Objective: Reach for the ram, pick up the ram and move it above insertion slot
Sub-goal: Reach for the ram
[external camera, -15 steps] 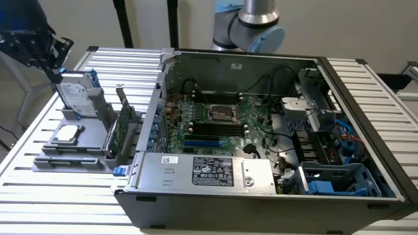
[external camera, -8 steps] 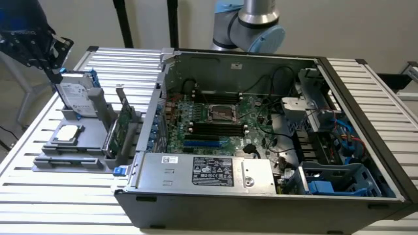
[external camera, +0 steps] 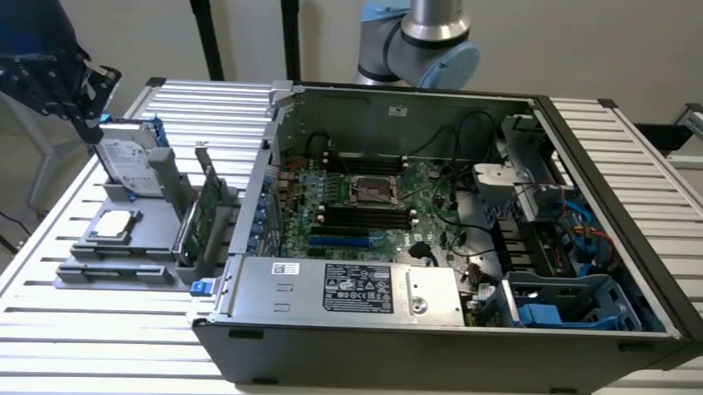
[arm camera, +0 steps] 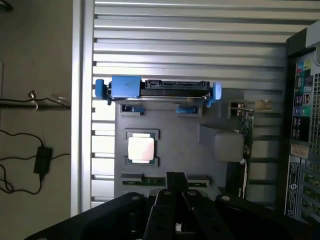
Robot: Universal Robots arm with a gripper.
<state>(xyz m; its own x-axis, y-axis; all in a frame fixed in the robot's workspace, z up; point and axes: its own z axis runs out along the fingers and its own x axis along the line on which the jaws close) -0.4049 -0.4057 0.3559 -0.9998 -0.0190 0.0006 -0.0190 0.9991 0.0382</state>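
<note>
Ram (arm camera: pixel 145 179) lay in its slot by the tray's (arm camera: pixel 190 150) edge, open counter (arm camera: pixel 190 30) beyond. The claw (arm camera: pixel 176 176) hung above it, clenched on nothing, pointing down.

Open computer case (external camera: pixel 439 362) beside grey parts holder (external camera: pixel 154 220).

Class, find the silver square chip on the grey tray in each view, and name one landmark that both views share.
Exterior view: the chip lies flat on the tray, on the exterior view's left of the case, nearer the camera than the upright hard drive.
Wrist view: the chip sits in a recess of the tray, apart from the hard drive.
Shared landmark: the hard drive with blue clips at the tray's edge.
</note>
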